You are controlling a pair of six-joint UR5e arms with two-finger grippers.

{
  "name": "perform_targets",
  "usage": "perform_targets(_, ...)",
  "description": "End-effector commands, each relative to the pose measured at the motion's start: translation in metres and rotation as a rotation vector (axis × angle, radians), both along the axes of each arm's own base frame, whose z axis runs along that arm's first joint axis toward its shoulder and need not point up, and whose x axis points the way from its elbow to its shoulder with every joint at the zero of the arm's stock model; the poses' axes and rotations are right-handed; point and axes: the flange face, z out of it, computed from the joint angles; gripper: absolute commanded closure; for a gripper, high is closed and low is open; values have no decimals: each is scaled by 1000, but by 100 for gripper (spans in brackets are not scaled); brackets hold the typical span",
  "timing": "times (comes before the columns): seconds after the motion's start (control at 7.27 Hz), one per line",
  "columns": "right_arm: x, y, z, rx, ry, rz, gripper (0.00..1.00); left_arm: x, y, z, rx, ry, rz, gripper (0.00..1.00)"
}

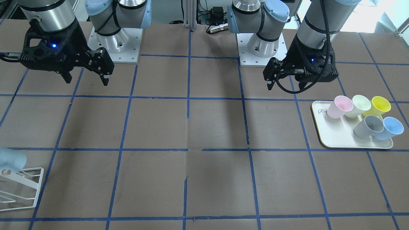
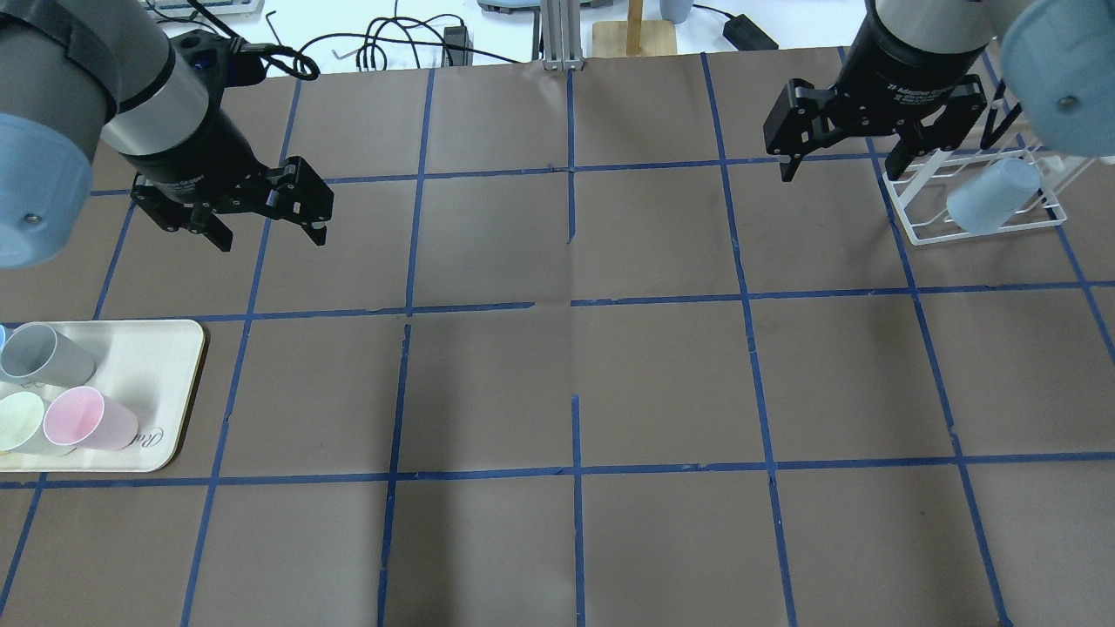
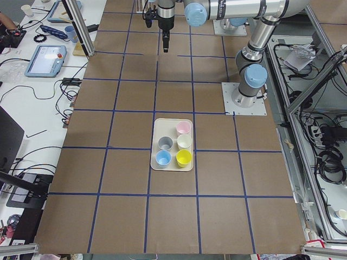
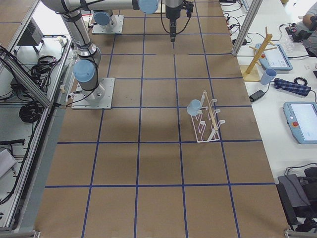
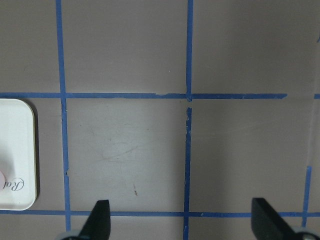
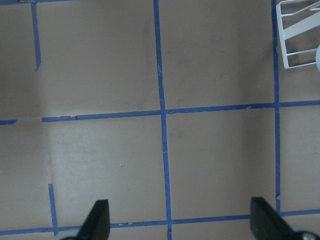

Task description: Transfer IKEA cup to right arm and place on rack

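Observation:
The pale blue IKEA cup (image 2: 993,196) rests tilted on the white wire rack (image 2: 923,231) at the table's far right; both also show in the front view, cup (image 1: 11,161) and rack (image 1: 32,188). My right gripper (image 2: 841,165) is open and empty, hanging above the table just left of the rack and apart from it. My left gripper (image 2: 272,239) is open and empty, above bare table beyond the tray. The wrist views show each gripper's fingertips spread wide, left (image 5: 182,222) and right (image 6: 177,220), with nothing between them.
A cream tray (image 1: 335,137) on my left holds a second blue cup (image 1: 389,127), a grey cup (image 1: 370,126), a pink cup (image 1: 340,107), a pale green one (image 1: 359,105) and a yellow one (image 1: 380,106). Blue tape lines grid the brown table.

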Motion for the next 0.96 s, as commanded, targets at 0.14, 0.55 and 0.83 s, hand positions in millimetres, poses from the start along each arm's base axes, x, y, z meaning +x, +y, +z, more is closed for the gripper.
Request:
perform_targets(0.14,-5,0,11,-22,10,-19,0,2,0,-1,1,5,0,0)
perform_targets(0.55,-4,8,6,21,16,-16,0,-1,2,1,2,-4,-14,0)
perform_targets(0.83,-3,5,8,21,5,-15,0,-2,0,4,-14,-1,-3,0)
